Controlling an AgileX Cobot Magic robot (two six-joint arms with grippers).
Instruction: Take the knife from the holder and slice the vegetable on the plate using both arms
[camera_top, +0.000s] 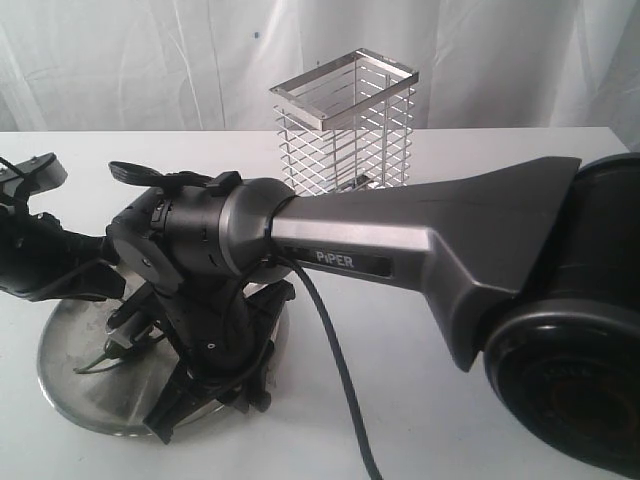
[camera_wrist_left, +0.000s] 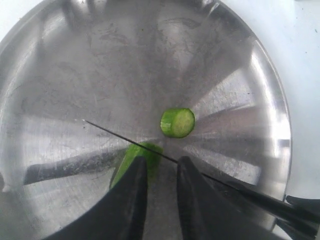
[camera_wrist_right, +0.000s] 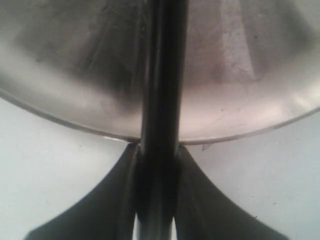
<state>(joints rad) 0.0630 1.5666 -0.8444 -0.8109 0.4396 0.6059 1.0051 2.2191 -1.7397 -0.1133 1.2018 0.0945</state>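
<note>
The plate (camera_wrist_left: 60, 75) lies under both grippers, at the lower left of the exterior view (camera_top: 68, 385). A cut green round of the vegetable (camera_wrist_left: 177, 122) stands on it, apart from the longer remaining piece (camera_wrist_left: 131, 159). The knife (camera_wrist_left: 125, 138) shows as a thin dark edge across that longer piece, right at its cut end. My left gripper (camera_wrist_left: 162, 160) is open with bare plate in its gap, and one finger (camera_wrist_left: 135, 190) hangs above the long piece. My right gripper (camera_wrist_right: 156, 147) is shut on the knife's black handle (camera_wrist_right: 162, 75) at the plate's rim (camera_wrist_right: 75, 125).
The chrome wire holder (camera_top: 345, 125) stands at the back centre with no knife in it. The right arm (camera_top: 420, 245), marked PIPER, reaches across the table to the plate, trailing a black cable (camera_top: 330, 350). White cloth hangs behind.
</note>
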